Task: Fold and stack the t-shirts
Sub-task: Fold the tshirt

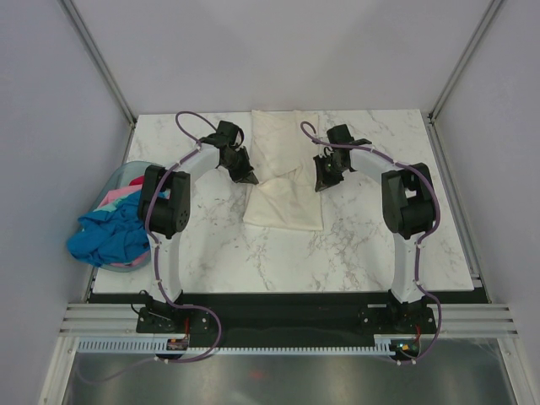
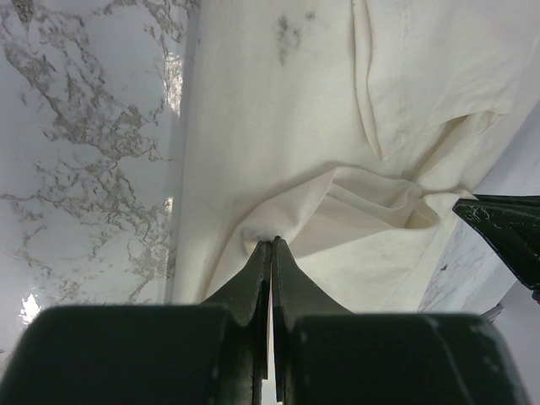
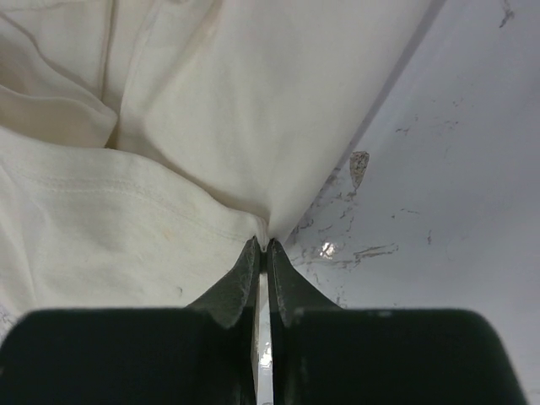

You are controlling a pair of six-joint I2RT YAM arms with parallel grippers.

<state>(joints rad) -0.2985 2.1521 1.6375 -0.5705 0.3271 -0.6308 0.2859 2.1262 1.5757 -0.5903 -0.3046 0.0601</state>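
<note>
A cream-white t-shirt (image 1: 284,181) lies on the marble table, partly folded, its near part doubled over. My left gripper (image 1: 247,175) is shut on the shirt's left edge; in the left wrist view its fingertips (image 2: 272,245) pinch a peak of cream cloth (image 2: 337,152). My right gripper (image 1: 324,179) is shut on the shirt's right edge; the right wrist view shows its tips (image 3: 267,246) clamping a fold of the cloth (image 3: 126,211). More t-shirts, bright blue (image 1: 108,236), pink (image 1: 111,200) and teal, are heaped at the left.
A pale blue plastic basket (image 1: 128,173) sits at the table's left edge under the heap of coloured shirts. White marble table (image 1: 354,245) reaches to a grey frame and walls. A black strip with the arm bases runs along the near edge.
</note>
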